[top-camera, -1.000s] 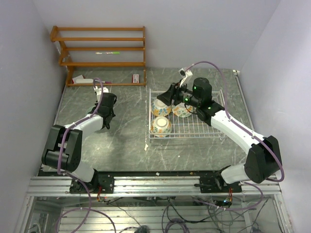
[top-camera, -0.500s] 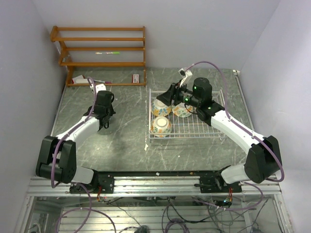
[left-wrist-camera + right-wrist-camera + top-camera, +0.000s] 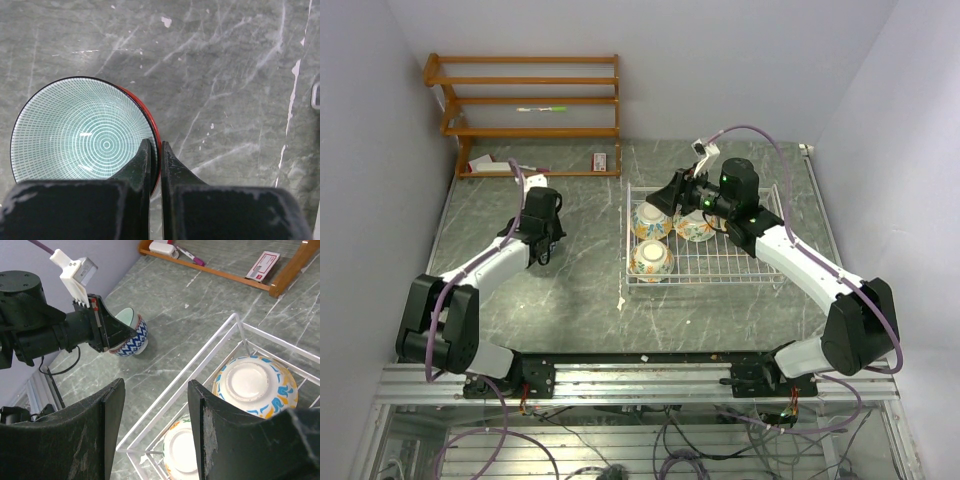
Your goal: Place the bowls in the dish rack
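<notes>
My left gripper (image 3: 155,156) is shut on the rim of a bowl (image 3: 82,131) that is pale teal inside, with a red rim. In the right wrist view this bowl (image 3: 129,336) has a blue zigzag outside and sits upright, low over the table, left of the rack. In the top view my left gripper (image 3: 542,218) hides it. The white wire dish rack (image 3: 760,270) holds three patterned bowls upside down (image 3: 651,220) (image 3: 696,228) (image 3: 650,260). My right gripper (image 3: 156,390) is open and empty above the rack's left edge (image 3: 200,372).
A brown wooden shelf unit (image 3: 525,100) stands at the back left with small items on its bottom board. A white scrap (image 3: 621,300) lies on the table by the rack's near left corner. Walls close in on both sides.
My left gripper has shifted slightly up and to the right, and its elbow has swung. The right arm and the bowls in the rack have hardly moved.
</notes>
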Controlling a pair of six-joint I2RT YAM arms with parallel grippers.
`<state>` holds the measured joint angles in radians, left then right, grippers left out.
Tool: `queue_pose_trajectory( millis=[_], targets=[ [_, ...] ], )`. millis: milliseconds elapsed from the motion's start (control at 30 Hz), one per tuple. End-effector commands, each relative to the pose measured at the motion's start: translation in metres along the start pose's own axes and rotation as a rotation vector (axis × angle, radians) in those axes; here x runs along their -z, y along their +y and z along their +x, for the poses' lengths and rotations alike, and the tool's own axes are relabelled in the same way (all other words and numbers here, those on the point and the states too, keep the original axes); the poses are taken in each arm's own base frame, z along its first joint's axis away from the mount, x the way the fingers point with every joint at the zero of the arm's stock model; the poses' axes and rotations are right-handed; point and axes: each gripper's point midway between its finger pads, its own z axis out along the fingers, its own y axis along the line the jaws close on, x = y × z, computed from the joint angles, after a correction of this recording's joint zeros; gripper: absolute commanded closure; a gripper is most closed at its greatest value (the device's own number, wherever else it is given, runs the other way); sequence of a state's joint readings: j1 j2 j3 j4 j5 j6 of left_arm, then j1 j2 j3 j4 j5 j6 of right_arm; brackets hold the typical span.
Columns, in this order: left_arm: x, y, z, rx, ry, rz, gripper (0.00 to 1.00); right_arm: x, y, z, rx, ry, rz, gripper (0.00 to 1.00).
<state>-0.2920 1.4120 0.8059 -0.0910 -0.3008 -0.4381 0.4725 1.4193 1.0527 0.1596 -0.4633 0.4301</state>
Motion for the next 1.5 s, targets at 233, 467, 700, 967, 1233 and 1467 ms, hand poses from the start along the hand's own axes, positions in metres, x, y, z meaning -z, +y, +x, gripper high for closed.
queue_pose_trajectory(
  millis=[233, 467, 700, 967, 1233, 1467],
  targets=[
    [0.013, -0.044, -0.005, -0.060, -0.040, 0.076, 0.93, -0.001, -0.006, 0.009, -0.006, 0.013, 0.005, 0.47],
    [0.007, -0.054, 0.015, -0.098, -0.006, 0.083, 0.93, -0.001, -0.009, 0.016, -0.010, 0.029, 0.006, 0.47],
    [0.001, -0.066, 0.034, -0.117, 0.024, 0.105, 0.91, 0.000, -0.010, 0.019, -0.008, 0.034, 0.010, 0.47],
    [0.005, -0.071, 0.033, -0.126, 0.017, 0.116, 0.86, -0.002, -0.010, 0.022, -0.015, 0.041, 0.004, 0.47],
    [0.008, -0.072, 0.032, -0.132, 0.012, 0.117, 0.80, -0.003, -0.010, 0.022, -0.014, 0.049, 0.002, 0.46],
    [0.012, -0.075, 0.027, -0.132, 0.000, 0.124, 0.67, -0.003, -0.009, 0.022, -0.013, 0.051, -0.003, 0.46]
  ],
)
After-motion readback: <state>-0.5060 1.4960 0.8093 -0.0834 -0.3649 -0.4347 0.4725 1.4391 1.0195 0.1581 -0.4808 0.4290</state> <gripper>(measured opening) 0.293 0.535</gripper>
